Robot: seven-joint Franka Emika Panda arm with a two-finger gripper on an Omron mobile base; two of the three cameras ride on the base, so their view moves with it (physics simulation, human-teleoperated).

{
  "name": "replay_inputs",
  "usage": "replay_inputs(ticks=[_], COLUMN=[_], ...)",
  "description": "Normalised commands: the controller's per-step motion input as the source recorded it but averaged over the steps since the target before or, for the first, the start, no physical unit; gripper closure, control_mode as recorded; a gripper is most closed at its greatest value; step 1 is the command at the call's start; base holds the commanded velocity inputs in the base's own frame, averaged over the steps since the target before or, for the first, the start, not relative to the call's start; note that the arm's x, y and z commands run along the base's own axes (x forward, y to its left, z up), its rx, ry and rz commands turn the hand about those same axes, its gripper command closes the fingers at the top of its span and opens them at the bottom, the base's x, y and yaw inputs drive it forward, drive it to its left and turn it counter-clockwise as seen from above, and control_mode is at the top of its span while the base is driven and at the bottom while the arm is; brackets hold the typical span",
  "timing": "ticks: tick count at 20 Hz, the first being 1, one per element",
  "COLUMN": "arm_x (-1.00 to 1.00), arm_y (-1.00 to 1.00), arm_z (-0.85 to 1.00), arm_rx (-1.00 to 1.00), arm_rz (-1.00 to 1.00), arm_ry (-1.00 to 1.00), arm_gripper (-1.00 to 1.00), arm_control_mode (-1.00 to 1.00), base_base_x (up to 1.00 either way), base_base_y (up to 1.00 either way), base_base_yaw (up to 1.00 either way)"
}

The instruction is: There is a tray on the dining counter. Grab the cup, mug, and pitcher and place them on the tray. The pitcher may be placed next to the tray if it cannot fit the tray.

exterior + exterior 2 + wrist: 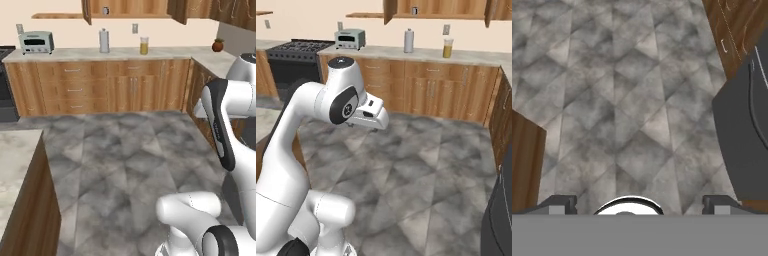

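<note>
Kitchen, grey tile floor; pitcher [144, 45] stands on the far back surface [165, 52] by the wall. Fingers [558, 204] spread, holding nothing. Glass with liquid: probably heavy, slippery, fragile; grip mid-body, upright.

We see the pitcher [144, 45] on the far desk [165, 52], right of the canister [104, 41]; toaster [36, 42] far left.

I see the far tabletop [165, 52] along the back wall carrying the pitcher [144, 45] of orange-yellow liquid, with a grey metal cylinder [104, 41] well to its left and a toaster oven [36, 42] further left, all standing apart
</note>
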Motion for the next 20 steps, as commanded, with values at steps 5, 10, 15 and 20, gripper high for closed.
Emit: replay_inputs(ticks=[5,10,15,20], arm_x=[0.0,0.0,0.0,0.0], arm_y=[0.0,0.0,0.0,0.0], arm_z=[0.0,0.0,0.0,0.0], arm_rx=[0.0,0.0,0.0,0.0], arm_rz=[0.0,0.0,0.0,0.0], arm_ry=[0.0,0.0,0.0,0.0], arm_gripper=[-1.0,-1.0,-1.0,-1.0], arm_control_mode=[1.0,1.0,1.0,1.0], base_base_x=[1.0,1.0,1.0,1.0], base_base_y=[0.0,0.0,0.0,0.0], base_base_yaw=[0.03,0.04,0.04,0.04])
